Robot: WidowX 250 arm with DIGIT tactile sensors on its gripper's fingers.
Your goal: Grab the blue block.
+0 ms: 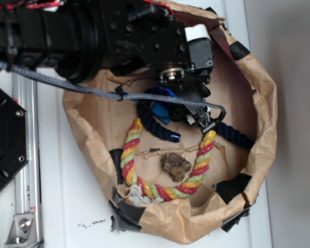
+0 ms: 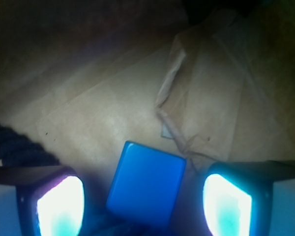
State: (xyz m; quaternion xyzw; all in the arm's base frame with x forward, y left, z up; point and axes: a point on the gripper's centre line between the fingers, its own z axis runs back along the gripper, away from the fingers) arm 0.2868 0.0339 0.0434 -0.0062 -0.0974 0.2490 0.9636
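The blue block (image 2: 146, 186) is bright blue, flat and smooth, with rounded corners and plain sides. It lies on the brown paper floor of the paper bag (image 1: 263, 98), a little tilted. In the wrist view it sits right between the two glowing fingers (image 2: 61, 205) of the gripper (image 2: 143, 204). The fingers are spread wide apart, with a gap on each side of the block. A dark blue rope (image 2: 19, 145) lies just beside the left finger.

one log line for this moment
phase: pre-grasp | gripper: open, astride blue block | block: on paper, not gripped | navy rope: beside left finger
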